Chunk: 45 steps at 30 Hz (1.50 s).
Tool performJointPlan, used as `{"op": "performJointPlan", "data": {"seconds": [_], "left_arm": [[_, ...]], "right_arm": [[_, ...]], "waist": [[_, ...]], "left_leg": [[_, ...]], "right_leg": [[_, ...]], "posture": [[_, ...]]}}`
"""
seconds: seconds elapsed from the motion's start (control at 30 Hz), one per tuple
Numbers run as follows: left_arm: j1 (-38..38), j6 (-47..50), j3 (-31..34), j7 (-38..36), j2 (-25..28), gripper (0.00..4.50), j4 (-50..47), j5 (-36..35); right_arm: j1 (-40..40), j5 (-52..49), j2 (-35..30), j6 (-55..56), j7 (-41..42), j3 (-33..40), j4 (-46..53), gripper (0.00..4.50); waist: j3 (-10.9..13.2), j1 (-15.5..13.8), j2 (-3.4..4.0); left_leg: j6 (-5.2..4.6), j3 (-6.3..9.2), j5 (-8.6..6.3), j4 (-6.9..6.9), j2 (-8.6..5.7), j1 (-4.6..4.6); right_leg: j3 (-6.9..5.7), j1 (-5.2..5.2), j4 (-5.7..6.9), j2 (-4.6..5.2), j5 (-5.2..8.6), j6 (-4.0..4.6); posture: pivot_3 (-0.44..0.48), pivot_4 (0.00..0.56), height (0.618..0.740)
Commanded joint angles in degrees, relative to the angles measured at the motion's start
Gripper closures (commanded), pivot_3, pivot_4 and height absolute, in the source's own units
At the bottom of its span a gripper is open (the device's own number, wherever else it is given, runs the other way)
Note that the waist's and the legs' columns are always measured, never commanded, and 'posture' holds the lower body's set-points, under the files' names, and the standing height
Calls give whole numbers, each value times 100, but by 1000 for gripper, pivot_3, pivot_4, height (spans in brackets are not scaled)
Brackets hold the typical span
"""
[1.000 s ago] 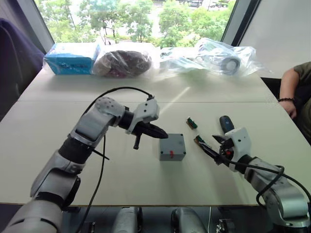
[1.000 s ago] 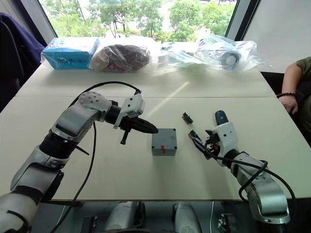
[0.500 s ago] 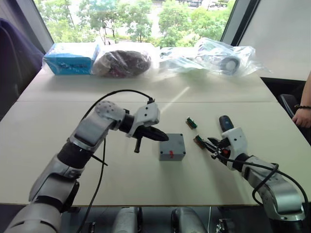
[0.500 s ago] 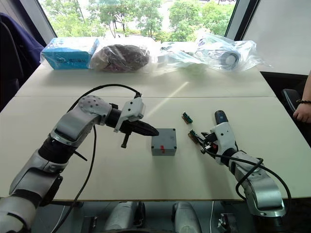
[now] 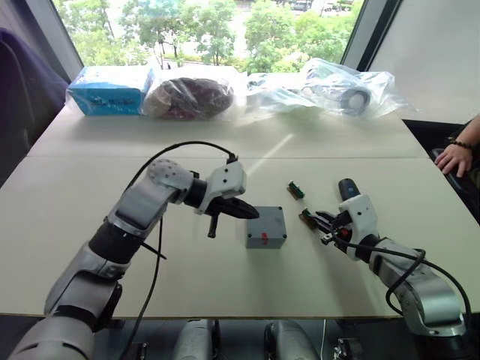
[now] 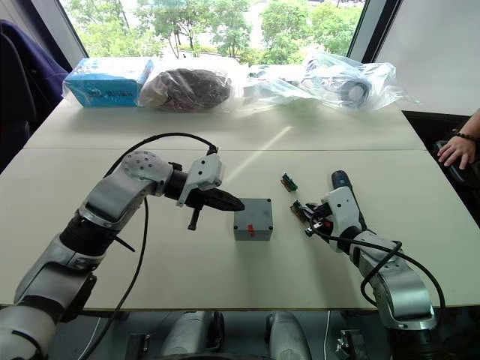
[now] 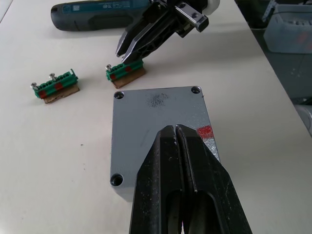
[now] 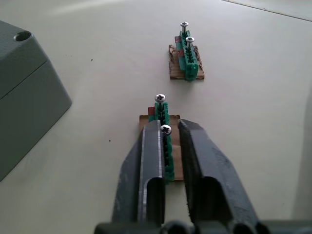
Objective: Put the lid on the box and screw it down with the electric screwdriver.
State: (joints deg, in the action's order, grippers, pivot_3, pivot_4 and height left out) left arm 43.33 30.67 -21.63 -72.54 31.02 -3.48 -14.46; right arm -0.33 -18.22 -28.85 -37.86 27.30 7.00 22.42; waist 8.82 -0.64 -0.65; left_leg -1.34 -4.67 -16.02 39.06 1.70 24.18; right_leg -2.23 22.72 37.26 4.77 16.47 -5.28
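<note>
Left gripper [image 7: 176, 134] pressed closed, empty, tips hovering over the near half of the lid [image 7: 158, 126], which already sits on the box [image 5: 265, 227]; red mark on the box side facing the robot. Right gripper [image 8: 169, 129] narrowly parted, straddling the near green screw holder [image 8: 165, 146] but not clamped; one screw [image 8: 166, 129] between the tips, another just beyond. Second screw holder [image 8: 185, 58] farther out, apart. Electric screwdriver [image 7: 97, 14] lies beyond the right gripper on the table [image 5: 90, 202]. Left wrist view shows lid corner holes empty; head views don't resolve them. Plastic bags [image 5: 330, 86] far back.
</note>
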Motion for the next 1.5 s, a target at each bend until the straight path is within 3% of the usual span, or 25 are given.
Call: {"op": "performJointPlan", "data": {"seconds": [0.03,0.37,0.63,0.8,1.0,1.5], "left_arm": [[50,-27,115,15,-2,4500,-129,-65],[73,2,231,52,6,4500,66,-113],[219,198,715,206,-8,4500,544,-346],[11,589,892,18,391,4500,259,-565],[-229,803,949,85,604,4500,-128,-702],[-368,786,851,327,614,4500,-316,-720]], "right_arm": [[-67,5,5,138,-5,15,81,4481],[-65,-231,14,37,-28,244,401,4481],[-286,-751,-50,-271,-103,667,1130,4481],[-912,-1132,35,-569,58,-6,1524,4481],[-1031,-772,24,-294,56,-560,1128,4481],[-839,-509,-124,-33,260,-698,801,4481]], "waist": [[0,0,0],[0,-1,0],[0,0,0],[3,71,5],[4,-3,6],[4,4,6]], "left_leg": [[0,0,0,0,0,0],[0,0,0,0,0,0],[0,0,0,0,1,0],[1,-2,1,0,8,0],[1,0,1,0,6,1],[2,-1,1,4,6,7]], "right_leg": [[0,0,0,0,0,0],[0,0,0,0,0,0],[0,0,0,0,0,-1],[3,6,5,-5,-1,-1],[1,4,5,-4,0,0],[2,8,5,-6,-1,1]], "posture": [[0,150,740],[0,150,740],[0,150,740],[0,150,740],[0,150,740],[0,150,740]]}}
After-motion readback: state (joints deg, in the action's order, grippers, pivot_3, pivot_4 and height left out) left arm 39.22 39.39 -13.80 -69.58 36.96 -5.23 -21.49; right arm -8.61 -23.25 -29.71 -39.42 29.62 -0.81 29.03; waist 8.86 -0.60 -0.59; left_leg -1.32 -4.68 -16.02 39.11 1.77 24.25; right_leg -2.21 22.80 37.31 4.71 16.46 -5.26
